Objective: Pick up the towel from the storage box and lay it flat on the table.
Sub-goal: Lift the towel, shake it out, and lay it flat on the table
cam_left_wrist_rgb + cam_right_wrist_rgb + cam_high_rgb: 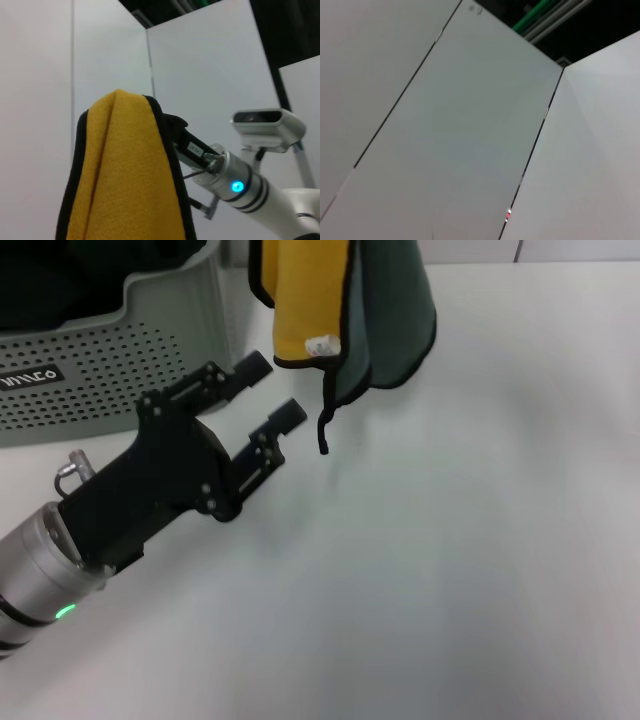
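The towel [345, 310] hangs folded above the table [450, 540], its yellow side toward me, its dark green side to the right, with a white tag near the lower edge. Its top runs out of the head view. In the left wrist view the towel [125, 175] drapes from my right gripper [175, 131], which is shut on its top fold. My left gripper [272, 390] is open and empty, low over the table, pointing at the towel's lower left corner and a little short of it. The storage box [100, 370] stands at the back left.
A loose black thread [325, 425] dangles from the towel's edge just right of my left fingertips. The storage box's perforated wall is close behind my left arm. The white tabletop stretches to the right and front. The right wrist view shows only wall panels.
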Action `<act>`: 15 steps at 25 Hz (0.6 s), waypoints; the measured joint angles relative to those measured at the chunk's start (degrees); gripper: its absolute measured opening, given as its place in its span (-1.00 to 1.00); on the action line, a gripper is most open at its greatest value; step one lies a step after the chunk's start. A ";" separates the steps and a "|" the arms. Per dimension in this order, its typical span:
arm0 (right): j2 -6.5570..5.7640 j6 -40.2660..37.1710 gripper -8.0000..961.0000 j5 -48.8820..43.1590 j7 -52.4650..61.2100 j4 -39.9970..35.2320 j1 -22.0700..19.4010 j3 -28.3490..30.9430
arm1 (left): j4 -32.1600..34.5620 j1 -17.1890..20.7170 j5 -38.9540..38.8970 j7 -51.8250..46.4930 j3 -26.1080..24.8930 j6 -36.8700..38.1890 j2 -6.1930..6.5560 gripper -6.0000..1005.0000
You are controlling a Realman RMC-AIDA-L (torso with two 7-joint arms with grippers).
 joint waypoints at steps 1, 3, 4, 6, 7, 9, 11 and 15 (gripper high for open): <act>0.00 1.19 -0.96 0.03 -0.55 -0.40 0.13 -0.59 | -0.07 0.01 -0.56 0.01 0.00 -0.28 0.00 -0.10; 0.00 2.69 -0.96 0.08 -1.27 -0.93 0.35 -1.36 | -0.43 -0.01 -1.61 0.39 -0.01 -2.06 -0.08 -0.10; -0.01 3.08 -0.96 0.11 -1.46 -0.99 0.48 -1.56 | -0.64 -0.11 -1.93 0.64 0.00 -3.17 -0.12 -0.10; -0.02 3.53 -0.96 0.15 -1.56 -1.01 0.81 -1.75 | -1.00 -0.50 -2.24 0.84 0.14 -5.28 -0.20 -0.10; -0.02 3.83 -0.96 0.15 -1.58 -1.02 1.07 -1.82 | -1.37 -0.89 -2.23 0.79 0.25 -6.01 -0.23 -0.10; -0.03 4.21 -0.96 0.16 -1.67 -0.94 1.53 -1.92 | -2.09 -1.48 -2.19 0.68 0.29 -6.77 -0.25 -0.10; -0.04 4.44 -0.96 0.17 -2.10 -0.68 1.93 -2.01 | -2.54 -1.81 -2.18 0.77 0.30 -7.78 -0.26 -0.10; -0.05 4.50 -0.96 0.41 -3.17 -0.57 2.09 -2.61 | -2.95 -2.00 -2.27 0.83 0.29 -9.71 -0.26 -0.10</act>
